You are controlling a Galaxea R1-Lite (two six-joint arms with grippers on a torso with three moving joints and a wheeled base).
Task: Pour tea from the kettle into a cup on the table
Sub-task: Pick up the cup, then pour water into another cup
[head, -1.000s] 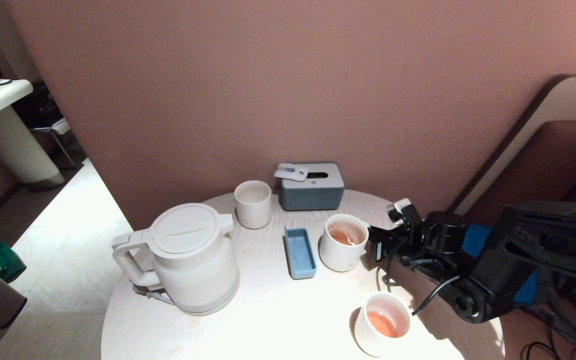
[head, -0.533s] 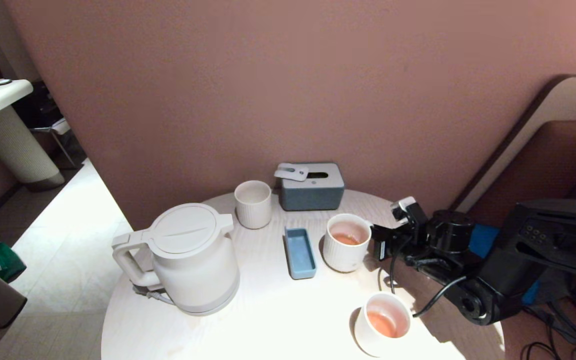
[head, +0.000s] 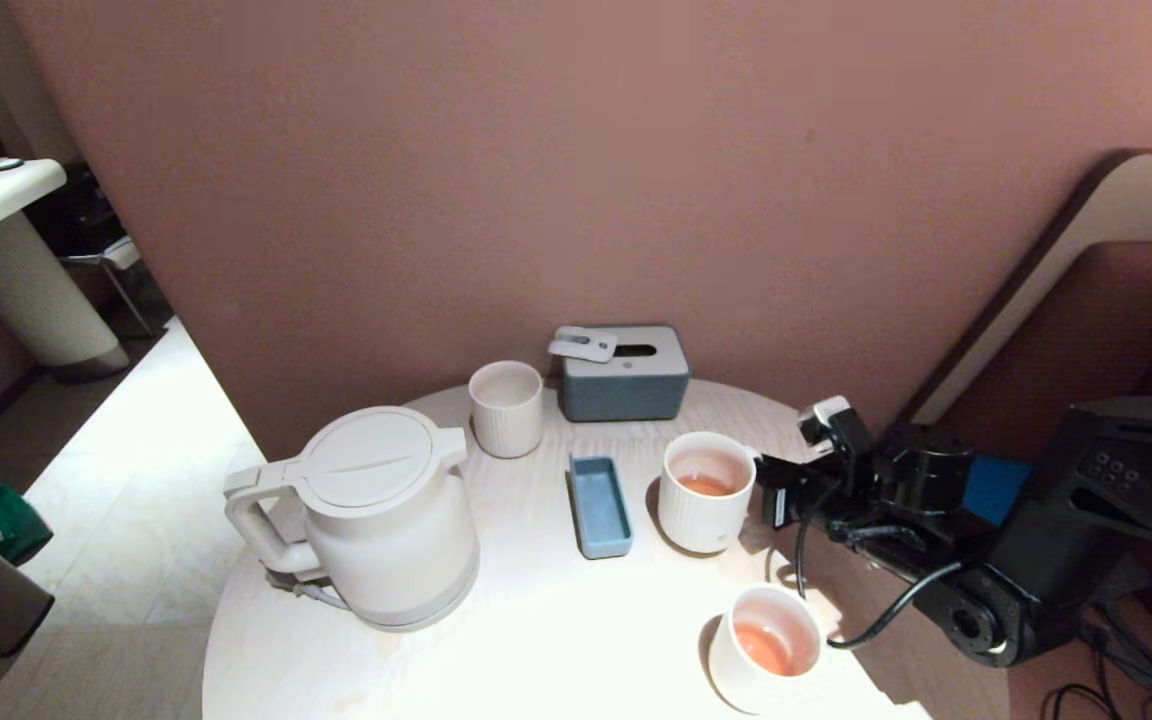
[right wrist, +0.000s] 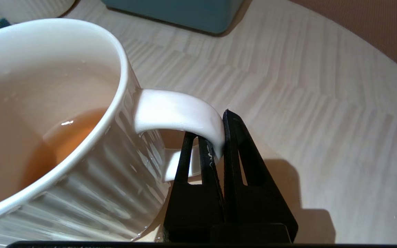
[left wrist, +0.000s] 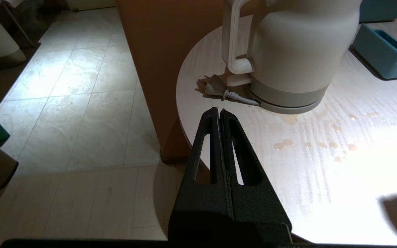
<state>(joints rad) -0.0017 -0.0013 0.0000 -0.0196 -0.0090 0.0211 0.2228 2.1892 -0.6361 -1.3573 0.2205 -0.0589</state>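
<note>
The ribbed mug (right wrist: 81, 144) is held upright just off the round table (head: 556, 620), its loop handle (right wrist: 181, 117) pinched between the black fingers of the right gripper (right wrist: 219, 137), which is holding it from the side away from the kettle. A shallow pool of pale orange tea (right wrist: 64, 144) is sitting in the bottom. Beyond the mug from the gripper, a small blue tray (head: 601, 505) is lying just beside it, and the cream kettle (head: 376, 515) is resting well apart on its grey base, cord trailing behind it. A smooth white cup (head: 766, 645), also holding tea, is sitting near the gripper, toward the robot.

The risk, as I judge it, is in the grip — the fingers are clamping only the outer curve of a glazed handle, so any drag could swing or tip the mug and slop tea onto a tabletop already speckled with droplets (left wrist: 308, 144). A sideways pull might also knock the smooth cup.

The right arm is reaching in low and roughly level from the table's right edge. The left gripper (left wrist: 219, 113) is hanging parked off the near left rim, fingers pressed together on nothing.
</note>
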